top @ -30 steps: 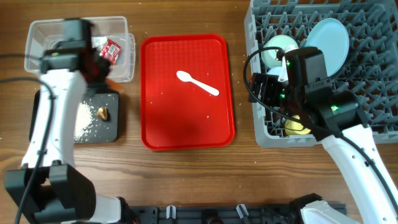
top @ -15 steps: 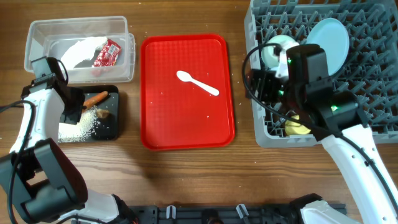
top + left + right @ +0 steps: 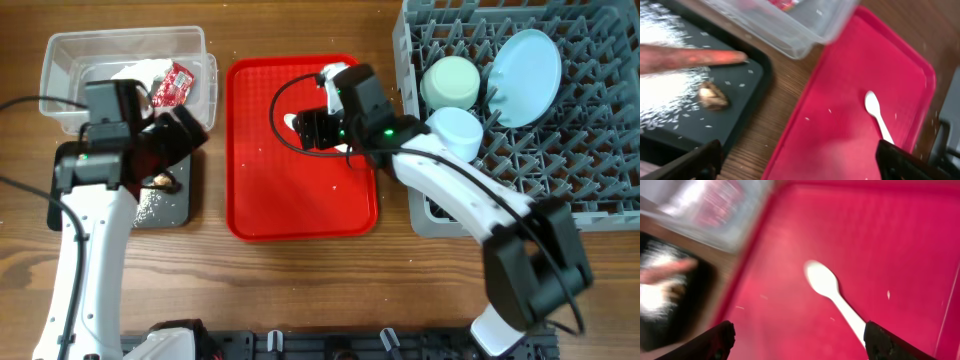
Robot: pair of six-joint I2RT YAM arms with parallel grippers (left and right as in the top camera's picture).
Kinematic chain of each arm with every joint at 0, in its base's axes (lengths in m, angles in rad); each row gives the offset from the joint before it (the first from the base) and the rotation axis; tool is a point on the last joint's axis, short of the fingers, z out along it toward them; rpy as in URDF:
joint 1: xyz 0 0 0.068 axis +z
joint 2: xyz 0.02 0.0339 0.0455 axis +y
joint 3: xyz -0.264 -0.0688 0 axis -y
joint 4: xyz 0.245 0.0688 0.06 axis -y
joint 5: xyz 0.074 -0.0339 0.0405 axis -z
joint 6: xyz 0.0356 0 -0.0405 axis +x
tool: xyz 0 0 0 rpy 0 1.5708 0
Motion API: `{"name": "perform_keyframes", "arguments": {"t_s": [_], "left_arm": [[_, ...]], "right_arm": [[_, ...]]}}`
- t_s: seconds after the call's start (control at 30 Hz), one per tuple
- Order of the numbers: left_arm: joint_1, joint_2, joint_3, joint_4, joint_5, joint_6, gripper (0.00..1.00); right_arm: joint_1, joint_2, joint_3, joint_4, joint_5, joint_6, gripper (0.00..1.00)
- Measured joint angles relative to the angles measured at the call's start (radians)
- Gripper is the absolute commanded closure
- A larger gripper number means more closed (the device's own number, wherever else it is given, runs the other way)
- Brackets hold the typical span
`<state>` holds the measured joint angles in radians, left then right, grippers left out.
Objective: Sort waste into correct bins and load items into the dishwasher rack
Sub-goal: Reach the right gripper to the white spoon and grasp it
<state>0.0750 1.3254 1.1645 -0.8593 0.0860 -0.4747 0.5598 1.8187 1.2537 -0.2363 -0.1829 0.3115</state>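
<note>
The white spoon lies on the flat red tray. My right gripper hovers open just above the spoon, which is mostly hidden overhead. My left gripper is open and empty over the black tray, which holds rice, a brown scrap and the orange stick. The clear tub holds the napkin and the red wrapper. The grey dishwasher rack carries the blue plate and two bowls.
The red tray sits between the bins on the left and the rack on the right, with a few rice grains scattered on it. Bare wooden table runs along the front edge.
My right arm has swung from the rack to above the spoon on the red tray. My left gripper has opened wide and shifted over the black tray's right side.
</note>
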Motion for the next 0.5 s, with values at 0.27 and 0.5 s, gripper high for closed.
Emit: {"name": "perform_keyframes", "arguments": {"t_s": [0.27,0.5], "left_arm": [[-0.113,0.047,0.000,0.000,-0.009,0.029,0.00],[-0.113,0.056,0.000,0.000,-0.010,0.030,0.00]], "right_arm": [[0.000,0.193,0.000,0.094,0.057,-0.095,0.36],[0.000,0.242,0.000,0.104,0.083,-0.116,0.59]]}}
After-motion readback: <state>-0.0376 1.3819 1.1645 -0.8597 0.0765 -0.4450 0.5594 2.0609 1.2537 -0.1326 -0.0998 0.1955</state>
